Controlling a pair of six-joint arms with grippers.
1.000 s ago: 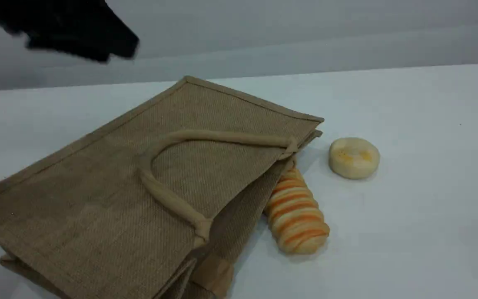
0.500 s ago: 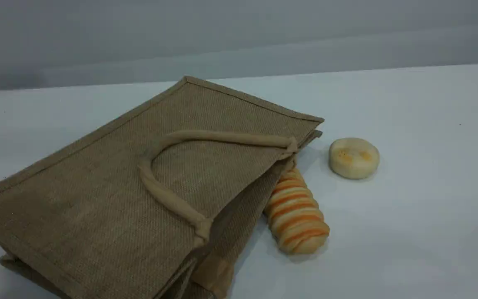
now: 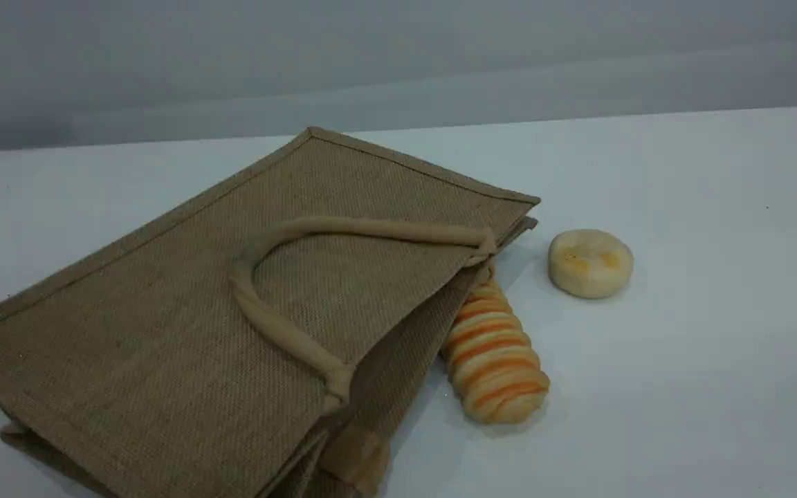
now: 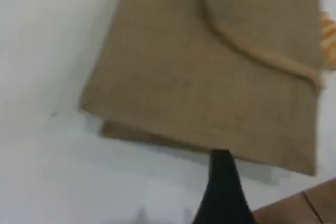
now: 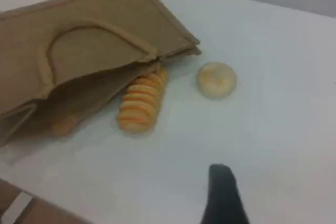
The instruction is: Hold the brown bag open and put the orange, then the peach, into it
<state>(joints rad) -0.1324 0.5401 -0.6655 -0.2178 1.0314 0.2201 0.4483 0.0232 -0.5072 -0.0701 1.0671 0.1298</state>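
The brown bag (image 3: 232,311) lies flat on its side on the white table, mouth toward the right and barely parted, one rope handle (image 3: 274,325) resting on top. It also fills the top of the left wrist view (image 4: 210,77) and the left of the right wrist view (image 5: 89,61). The orange and the peach are out of view. My left gripper (image 4: 220,163) hovers by the bag's near side edge, one dark fingertip showing and nothing in it. Over bare table right of the bag hangs my right gripper (image 5: 220,174), also empty. Neither arm appears in the scene view.
An orange-striped bread loaf (image 3: 495,360) lies against the bag's mouth, also in the right wrist view (image 5: 139,103). A pale yellow round cake (image 3: 590,263) sits to its right. The table's wooden edge (image 4: 299,208) shows at the near side.
A dark arm that stood at the scene view's upper left one second ago has left that view. The bag and the foods have not moved.
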